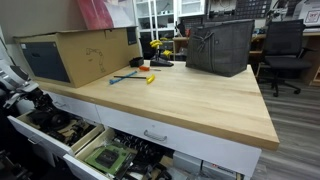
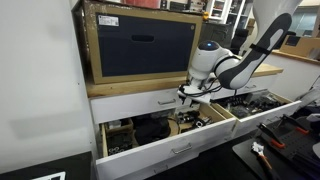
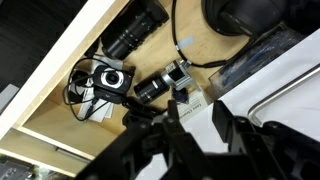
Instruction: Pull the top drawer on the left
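The top drawer (image 2: 135, 104) is a white front under the table edge, below the cardboard box, and looks shut, so its inside is hidden. Its small silver handle (image 2: 166, 100) sits near its middle. In an exterior view it shows as a white strip (image 1: 78, 104) beside the arm. My gripper (image 2: 191, 97) hangs just right of the handle, in front of the drawer face; I cannot tell if it touches. In the wrist view the gripper (image 3: 200, 125) is open with nothing between the fingers, above an open lower drawer.
Deeper drawers stand pulled out below: dark lenses and tools (image 3: 128, 82) (image 2: 160, 128), green circuit boards (image 1: 108, 157). The wider white drawer front (image 1: 155, 135) is alongside. A cardboard box (image 1: 75, 52) and grey bag (image 1: 220, 47) stand on the wooden table (image 1: 190, 100).
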Controlling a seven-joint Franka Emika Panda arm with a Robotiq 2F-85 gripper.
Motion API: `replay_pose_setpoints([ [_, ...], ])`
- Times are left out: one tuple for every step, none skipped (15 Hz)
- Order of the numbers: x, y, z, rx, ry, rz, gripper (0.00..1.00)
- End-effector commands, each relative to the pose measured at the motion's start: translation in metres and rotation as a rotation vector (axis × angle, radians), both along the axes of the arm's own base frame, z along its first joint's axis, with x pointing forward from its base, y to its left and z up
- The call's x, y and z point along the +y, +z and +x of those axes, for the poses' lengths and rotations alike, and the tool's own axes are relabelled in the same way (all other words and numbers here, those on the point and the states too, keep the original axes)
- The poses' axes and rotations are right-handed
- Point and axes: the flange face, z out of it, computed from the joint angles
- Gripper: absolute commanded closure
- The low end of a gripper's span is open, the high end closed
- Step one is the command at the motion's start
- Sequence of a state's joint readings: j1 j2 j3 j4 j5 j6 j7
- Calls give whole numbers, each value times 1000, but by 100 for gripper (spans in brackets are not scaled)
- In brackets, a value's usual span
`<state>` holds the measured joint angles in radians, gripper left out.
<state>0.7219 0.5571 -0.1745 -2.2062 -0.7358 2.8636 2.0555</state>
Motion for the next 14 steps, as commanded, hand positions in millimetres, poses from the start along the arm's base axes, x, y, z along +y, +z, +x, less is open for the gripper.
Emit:
replay_pose_setpoints([
  [12, 4, -1, -36, -37, 63, 89],
  [15, 5, -1, -41, -39, 71, 97],
  [19, 7, -1, -47, -42, 80, 100],
  [22, 8, 0, -53, -43, 86, 100],
  [25, 11, 1, -62, -46, 93, 100],
  [27, 13, 2, -68, -48, 97, 100],
  [29, 15, 3, -75, -51, 101, 100],
  [30, 17, 5, -81, -52, 103, 100],
  [31, 18, 7, -87, -55, 106, 100],
  [32, 18, 9, -95, -59, 106, 100],
  [32, 18, 11, -100, -59, 104, 100],
  [32, 17, 13, -105, -57, 101, 100],
  [32, 16, 15, -110, -56, 96, 100],
  [32, 14, 16, -112, -55, 92, 100],
])
